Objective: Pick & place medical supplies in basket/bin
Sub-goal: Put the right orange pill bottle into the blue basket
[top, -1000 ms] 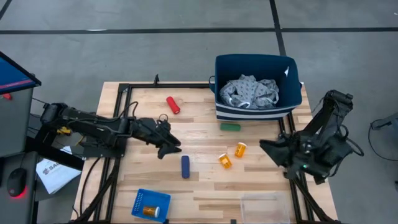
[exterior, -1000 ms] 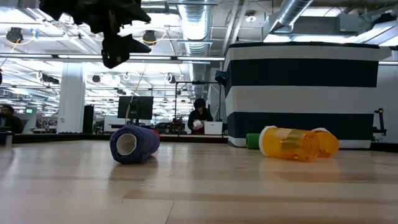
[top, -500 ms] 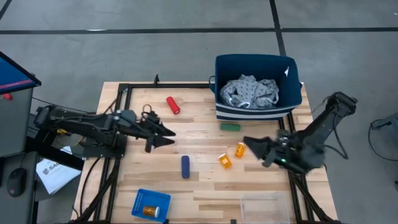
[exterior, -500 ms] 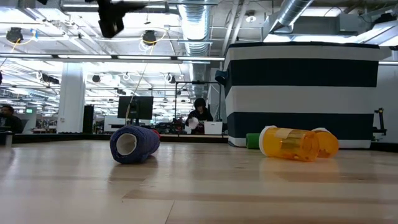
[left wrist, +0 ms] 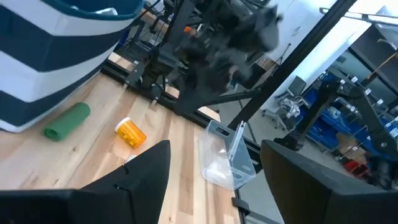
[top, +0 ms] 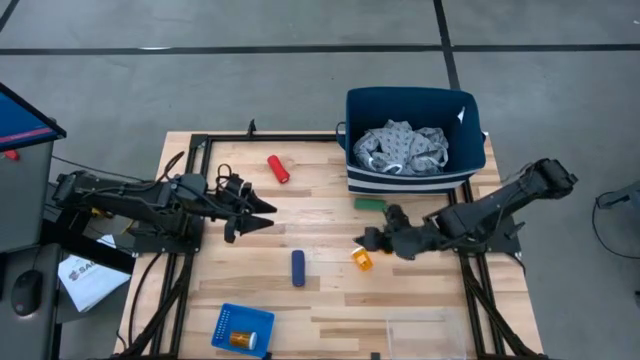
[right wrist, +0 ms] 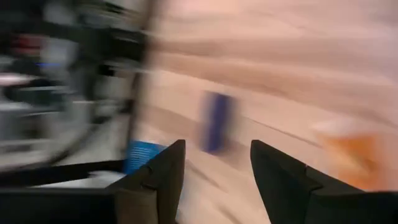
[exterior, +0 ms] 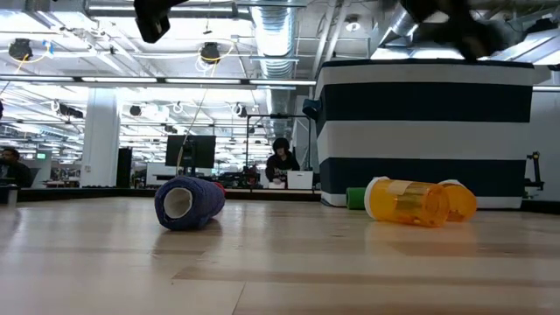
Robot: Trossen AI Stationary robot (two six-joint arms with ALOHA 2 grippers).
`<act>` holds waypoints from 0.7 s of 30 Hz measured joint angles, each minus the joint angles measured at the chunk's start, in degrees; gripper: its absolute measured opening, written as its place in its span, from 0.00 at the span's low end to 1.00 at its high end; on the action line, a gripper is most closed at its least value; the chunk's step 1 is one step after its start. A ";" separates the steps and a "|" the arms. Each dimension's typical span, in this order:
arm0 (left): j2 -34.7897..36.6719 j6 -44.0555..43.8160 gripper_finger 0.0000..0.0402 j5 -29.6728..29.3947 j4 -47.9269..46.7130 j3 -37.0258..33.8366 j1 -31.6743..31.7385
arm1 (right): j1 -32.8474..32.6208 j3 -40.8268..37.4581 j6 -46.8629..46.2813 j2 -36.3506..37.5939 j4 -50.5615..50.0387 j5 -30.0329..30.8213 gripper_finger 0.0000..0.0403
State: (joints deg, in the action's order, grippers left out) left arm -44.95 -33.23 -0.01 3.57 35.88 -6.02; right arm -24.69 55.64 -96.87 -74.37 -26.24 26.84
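Note:
The navy striped bin [top: 415, 140] stands at the far right of the table with the grey patterned cloth [top: 405, 148] inside it. On the wood lie a red cylinder [top: 278, 168], a green cylinder [top: 370, 204], a dark blue cylinder [top: 298, 268] and an orange pill bottle [top: 362, 260]. The low view shows a second bottle [exterior: 457, 199] behind the first [exterior: 407, 201]. My right gripper [top: 368, 238] is open and moves well above these bottles. My left gripper [top: 260, 218] is open in the air, left of centre.
A small bright blue basket [top: 243, 328] at the near left holds another orange bottle. A clear tray [top: 425, 335] sits at the near right edge. Black frame rails run along the table's left and right sides. A person sits far back in the room [exterior: 282, 162].
My right gripper has swung from the table's right edge toward the left, reaching out well above the two orange bottles. My left gripper has risen and drawn back a little toward the left edge. The objects on the table have not moved.

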 joint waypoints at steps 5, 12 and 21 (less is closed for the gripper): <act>0.00 1.31 0.60 -0.02 0.44 0.00 0.00 | -0.79 0.00 -14.74 0.00 -18.26 -1.90 0.45; -0.04 1.31 0.60 -1.07 1.21 0.00 0.02 | -0.43 0.09 -24.20 -4.55 -26.57 -4.35 0.53; -0.03 1.09 0.60 -1.09 3.15 0.00 0.01 | 1.60 -0.04 -26.20 -15.09 -22.29 -9.04 0.63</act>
State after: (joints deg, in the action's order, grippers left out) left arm -44.98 -32.14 -1.10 6.72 35.88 -6.01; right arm -23.09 55.59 -123.07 -89.46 -48.53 17.80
